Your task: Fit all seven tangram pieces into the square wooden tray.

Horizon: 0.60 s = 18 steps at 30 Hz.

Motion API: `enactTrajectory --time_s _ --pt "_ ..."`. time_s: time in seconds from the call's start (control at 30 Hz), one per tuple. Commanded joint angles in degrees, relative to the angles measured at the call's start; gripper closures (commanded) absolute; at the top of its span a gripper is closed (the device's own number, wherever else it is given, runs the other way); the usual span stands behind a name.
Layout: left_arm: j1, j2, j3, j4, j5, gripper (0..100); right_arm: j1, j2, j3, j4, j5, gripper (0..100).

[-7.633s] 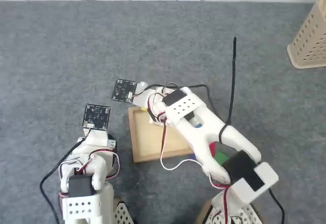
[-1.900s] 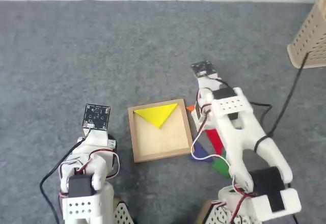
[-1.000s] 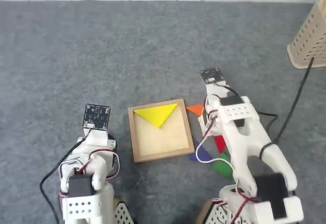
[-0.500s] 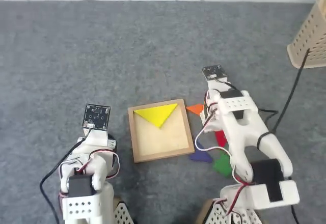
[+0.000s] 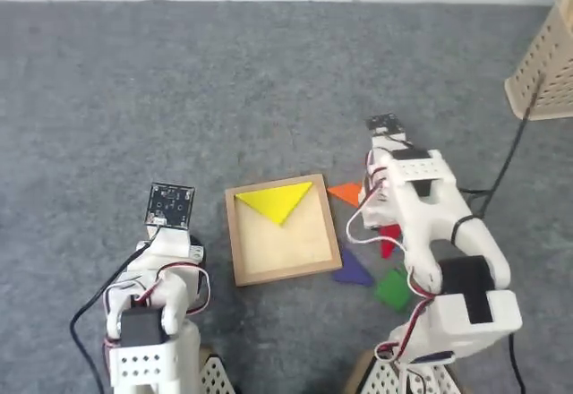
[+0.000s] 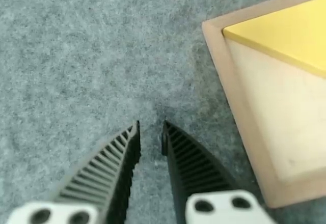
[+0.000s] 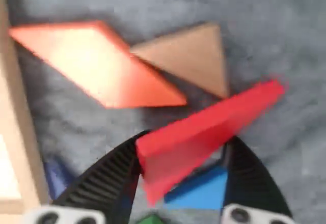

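The square wooden tray (image 5: 240, 252) lies mid-table with a yellow triangle (image 5: 273, 201) along its far edge. Just right of it, under the right arm, lie an orange parallelogram (image 5: 346, 192), a purple piece (image 5: 353, 271), a green piece (image 5: 392, 288) and a red piece (image 5: 388, 240). In the right wrist view my right gripper (image 7: 181, 152) is shut on the red piece (image 7: 204, 137), which sits tilted between the fingers. Beside it are the orange parallelogram (image 7: 97, 63), a brown triangle (image 7: 191, 61) and a blue piece (image 7: 198, 191). My left gripper (image 6: 150, 132) is open over bare carpet, beside the tray's corner (image 6: 216, 33).
Grey carpet covers the table. A beige perforated basket (image 5: 546, 63) stands at the far right edge. A black cable (image 5: 512, 157) runs from the right arm towards it. Open carpet stretches beyond the tray and to its left.
The right arm left the yellow triangle in the tray, swung right over the loose pieces, and now has the red piece between its fingers. The left arm has kept still.
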Motion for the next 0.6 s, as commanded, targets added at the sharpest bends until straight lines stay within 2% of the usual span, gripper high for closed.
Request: enactTrajectory --time_s 0.0,0.17,0.33,0.57 --pt "0.0 -1.3 -0.5 0.0 0.4 93 1.4 1.8 -1.6 1.1 -1.2 86.5" --pt "0.0 -1.3 -0.5 0.0 0.4 93 1.4 1.4 -1.4 0.7 -1.3 99.1" --pt "0.0 -1.3 -0.5 0.0 0.4 93 1.4 -0.7 -1.4 0.7 -0.9 99.2" --pt "0.0 -1.3 -0.5 0.0 0.4 93 -0.6 -14.0 3.0 1.0 -0.7 99.2"
